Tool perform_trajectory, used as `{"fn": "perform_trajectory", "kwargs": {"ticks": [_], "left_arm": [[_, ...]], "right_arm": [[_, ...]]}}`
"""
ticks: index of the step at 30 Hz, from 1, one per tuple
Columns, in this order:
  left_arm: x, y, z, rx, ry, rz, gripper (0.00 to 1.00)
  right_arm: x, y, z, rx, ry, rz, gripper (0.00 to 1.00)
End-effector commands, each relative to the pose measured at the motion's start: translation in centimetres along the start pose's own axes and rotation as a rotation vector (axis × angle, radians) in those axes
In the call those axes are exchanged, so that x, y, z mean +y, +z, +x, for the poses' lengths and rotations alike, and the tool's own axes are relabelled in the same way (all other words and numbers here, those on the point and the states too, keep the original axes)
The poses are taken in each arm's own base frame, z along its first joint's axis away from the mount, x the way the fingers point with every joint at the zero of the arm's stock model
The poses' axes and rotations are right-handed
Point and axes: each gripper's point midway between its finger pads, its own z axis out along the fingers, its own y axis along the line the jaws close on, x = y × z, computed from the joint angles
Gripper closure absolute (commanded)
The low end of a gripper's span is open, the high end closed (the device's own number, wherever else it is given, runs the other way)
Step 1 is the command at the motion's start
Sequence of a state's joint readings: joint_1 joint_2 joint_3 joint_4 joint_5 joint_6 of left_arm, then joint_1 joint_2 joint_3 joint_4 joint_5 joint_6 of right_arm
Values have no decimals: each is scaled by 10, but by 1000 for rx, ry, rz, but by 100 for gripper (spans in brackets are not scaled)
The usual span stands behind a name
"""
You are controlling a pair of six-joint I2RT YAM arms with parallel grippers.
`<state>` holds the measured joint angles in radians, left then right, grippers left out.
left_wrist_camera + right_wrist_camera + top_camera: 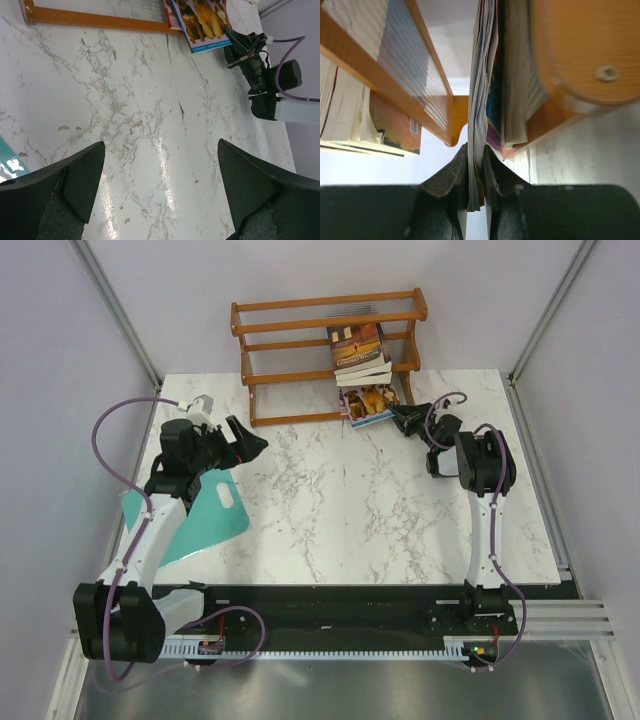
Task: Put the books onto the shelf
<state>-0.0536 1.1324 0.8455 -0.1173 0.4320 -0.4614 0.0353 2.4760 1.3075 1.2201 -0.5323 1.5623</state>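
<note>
Marbled white table [350, 510] is carrying the wooden shelf [300, 315] at its far edge. Several books [360, 350] are lying stacked at the shelf's right end. Right claw [400, 418] is pinching the near edge of the dog book [372, 402], with its jaws nearly closed on the thin pages. That book is sitting low at the shelf's right front, jutting onto the table. Left claw [250, 437] is hanging wide apart, holding nothing, above the table near the teal cutting board [200, 520].
</note>
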Motion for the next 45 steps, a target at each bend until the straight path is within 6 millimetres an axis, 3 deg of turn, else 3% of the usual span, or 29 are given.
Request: {"fn": "perform_trajectory", "kwargs": {"ticks": [1, 5, 13, 26, 45], "left_arm": [[-4, 1, -5, -18, 60, 36, 0], [-4, 1, -4, -13, 58, 37, 0], [-3, 3, -2, -3, 54, 41, 0], [-2, 4, 1, 2, 52, 40, 0], [0, 5, 1, 7, 64, 38, 0]], "right_arm": [[18, -4, -10, -53, 10, -118, 78], [21, -5, -13, -66, 42, -159, 78], [16, 12, -10, -34, -35, -54, 77], [38, 32, -9, -31, -165, 17, 75], [83, 31, -22, -123, -188, -51, 82]]}}
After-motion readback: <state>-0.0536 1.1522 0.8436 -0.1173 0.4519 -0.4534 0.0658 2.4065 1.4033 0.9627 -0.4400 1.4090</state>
